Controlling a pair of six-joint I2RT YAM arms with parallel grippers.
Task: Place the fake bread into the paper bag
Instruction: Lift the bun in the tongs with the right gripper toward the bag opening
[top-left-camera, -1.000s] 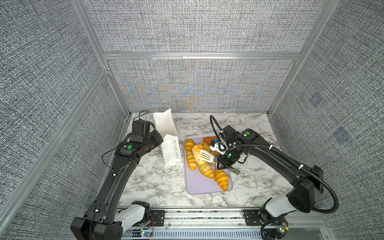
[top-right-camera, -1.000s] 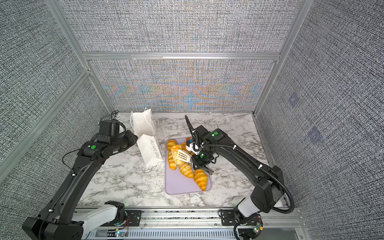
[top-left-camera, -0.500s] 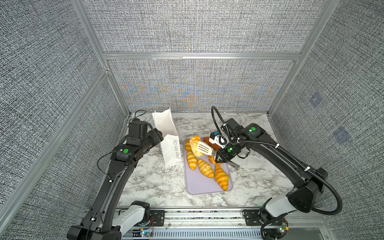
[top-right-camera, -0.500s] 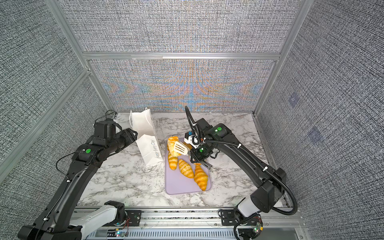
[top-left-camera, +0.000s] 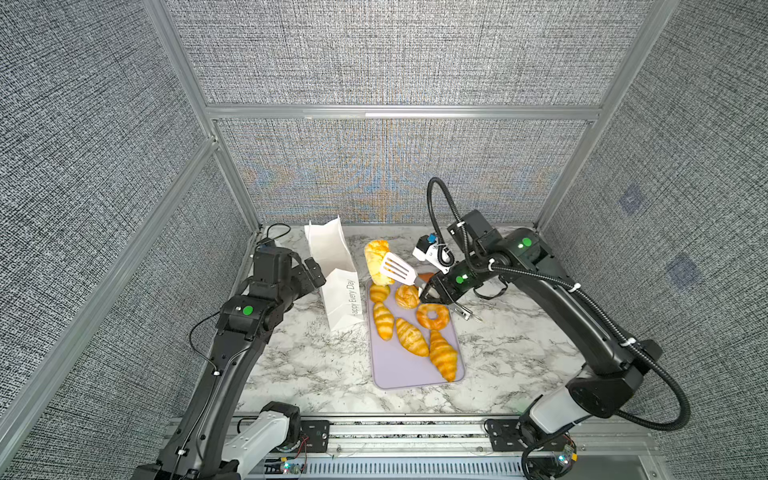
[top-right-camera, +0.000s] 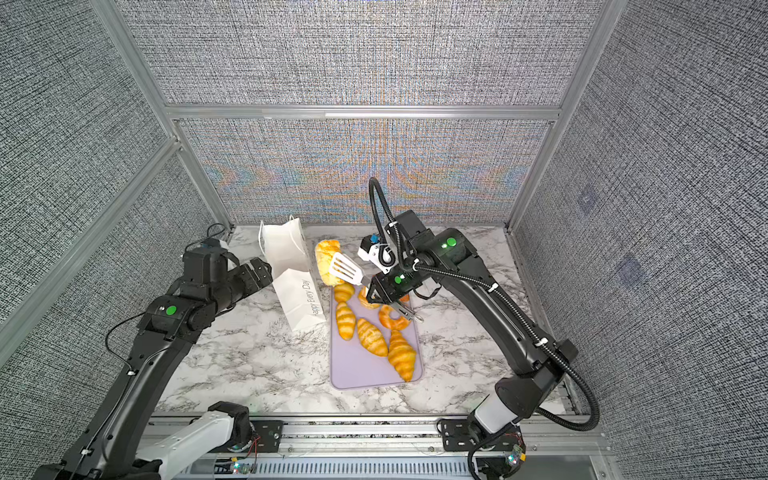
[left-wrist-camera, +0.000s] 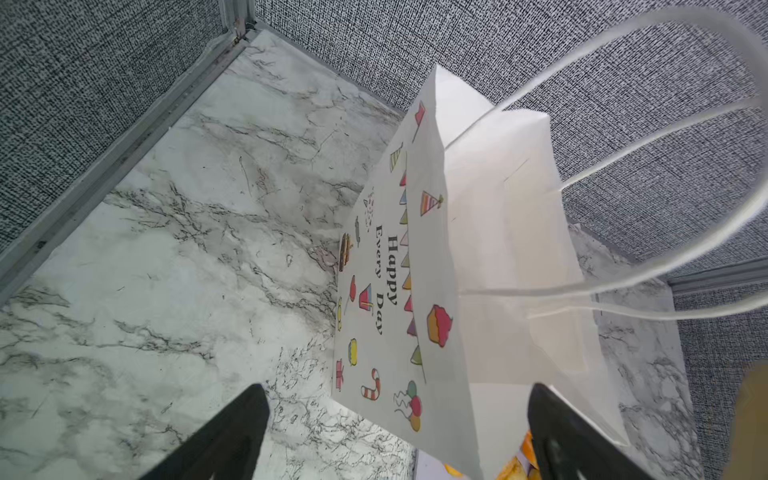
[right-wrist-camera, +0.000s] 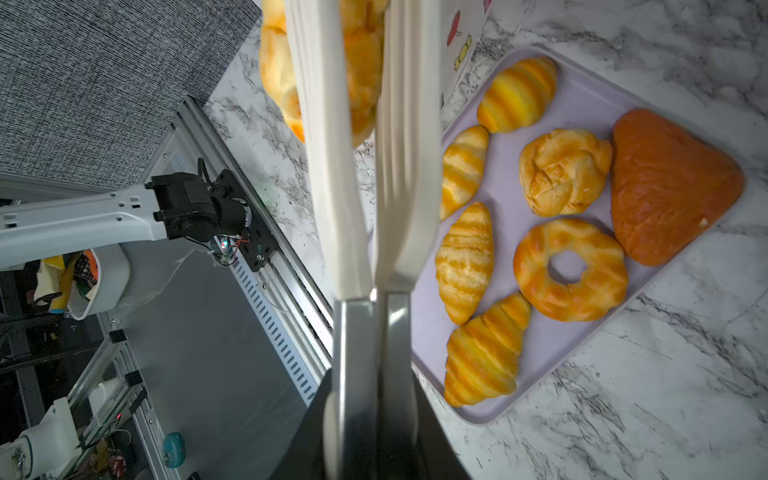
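Observation:
The white paper bag (top-left-camera: 337, 266) (top-right-camera: 291, 266) (left-wrist-camera: 498, 232) stands left of the lilac tray (top-left-camera: 399, 372). My left gripper (top-left-camera: 313, 270) (left-wrist-camera: 397, 390) is open beside the bag, touching nothing. My right gripper (top-left-camera: 432, 291) (right-wrist-camera: 372, 415) is shut on the metal handles of white tongs (top-left-camera: 398, 270) (right-wrist-camera: 365, 166). The tongs pinch one golden piece of fake bread (top-left-camera: 376, 259) (top-right-camera: 326, 257) (right-wrist-camera: 361, 62) in the air just right of the bag's mouth. Several croissants (right-wrist-camera: 465, 262), a bun (right-wrist-camera: 563, 170), a doughnut (right-wrist-camera: 571, 270) and a reddish wedge (right-wrist-camera: 669, 187) lie on the tray.
The bag's thin handles (left-wrist-camera: 665, 124) loop up near my left wrist camera. Grey fabric walls close in the marble table (top-left-camera: 316, 365) at the back and on both sides. A metal rail (top-left-camera: 374, 428) runs along the front edge.
My left gripper has opened and let go of the bag. My right gripper has lifted the tongs and the bread off the tray, up and back toward the bag's mouth.

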